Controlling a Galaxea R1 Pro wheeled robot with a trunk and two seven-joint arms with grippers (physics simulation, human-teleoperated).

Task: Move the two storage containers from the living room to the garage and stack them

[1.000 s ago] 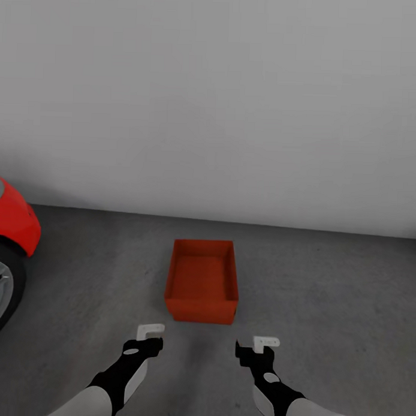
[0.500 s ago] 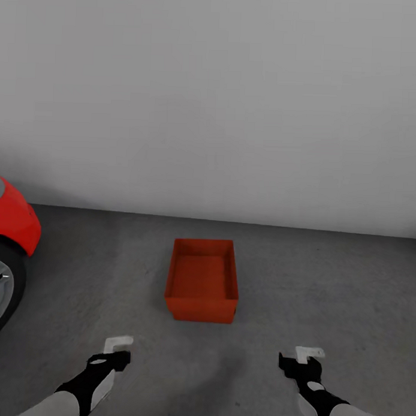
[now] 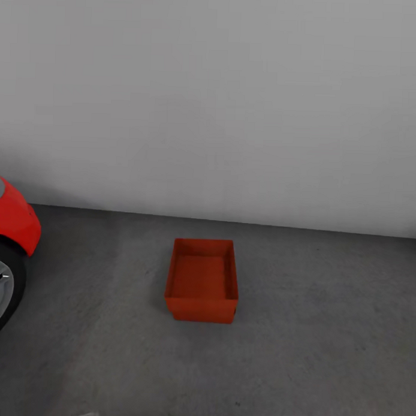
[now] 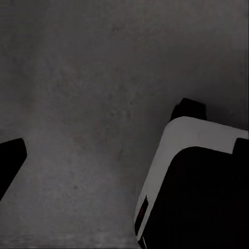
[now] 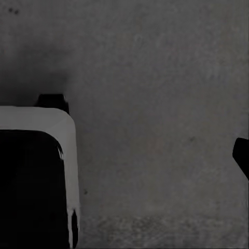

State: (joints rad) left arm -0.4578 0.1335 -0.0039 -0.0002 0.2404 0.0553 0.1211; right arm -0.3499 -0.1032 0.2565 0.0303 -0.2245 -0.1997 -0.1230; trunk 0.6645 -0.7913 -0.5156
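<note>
On the floor (image 3: 323, 332), centre of head view: one storage container (image 3: 202, 280) is seen standing upright, near the white wall (image 3: 236, 101) but apart from it
Container form: red-orange, rectangular, lidless, thin straight walls; the inside is open to view and nothing is seen in it
Container alignment: long axis is set running away from the robot toward the wall
Floor surface: rough, mottled dark grey concrete, recorded in all three views
Red car (image 3: 12, 219): front corner and wheel (image 3: 1, 291) are seen at the left edge of the head view, well apart from the container
Left gripper (image 4: 98, 161): the fingers are spread wide; one dark fingertip (image 4: 10, 158) is seen at one edge of the left wrist view and a white-and-black finger (image 4: 192, 171) at the opposite side, with bare concrete between them; nothing is held or touched
Right gripper (image 5: 155, 150): likewise spread wide; a white-and-black finger (image 5: 36, 166) is seen on one side and a dark fingertip (image 5: 241, 155) at the far edge; only concrete lies between, nothing is gripped
Contact with container: none is observed from either gripper
</note>
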